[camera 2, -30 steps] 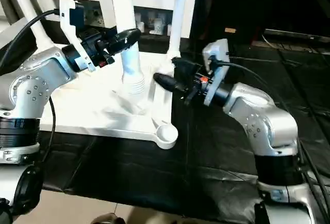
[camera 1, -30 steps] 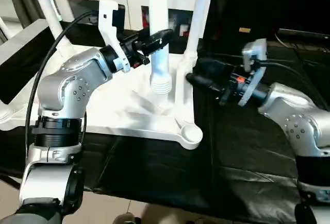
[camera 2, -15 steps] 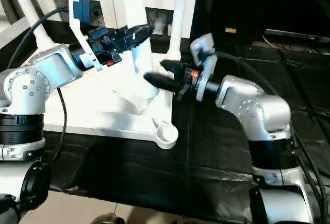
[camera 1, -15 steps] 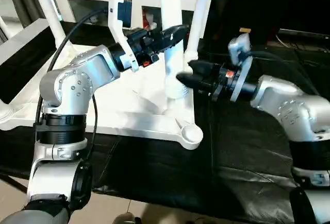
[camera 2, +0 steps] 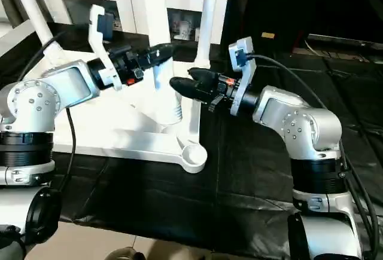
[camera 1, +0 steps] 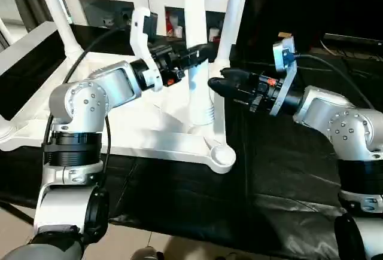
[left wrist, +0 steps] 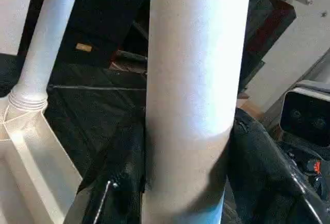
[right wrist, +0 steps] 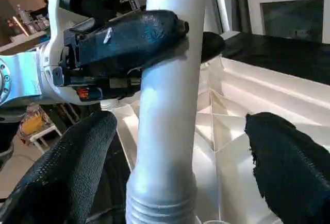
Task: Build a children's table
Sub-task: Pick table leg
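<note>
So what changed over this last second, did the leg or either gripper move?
The left gripper, shut on the loose leg, carried it across the upturned table top toward the near corner socket, and its threaded end sank lower. The right gripper closed in on the leg from the other side, open and not gripping. The table top and the leg screwed in behind stayed put.

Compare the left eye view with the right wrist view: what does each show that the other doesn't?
Left eye view alone: the table top's near corner socket, still empty; an installed leg upright at the far corner; both silver forearms. Right wrist view alone: a close look between the right claw and its wide-open fingers at the leg's threaded end and the ribbed underside. Shared: the left claw shut on the held leg, upright over the table top.
</note>
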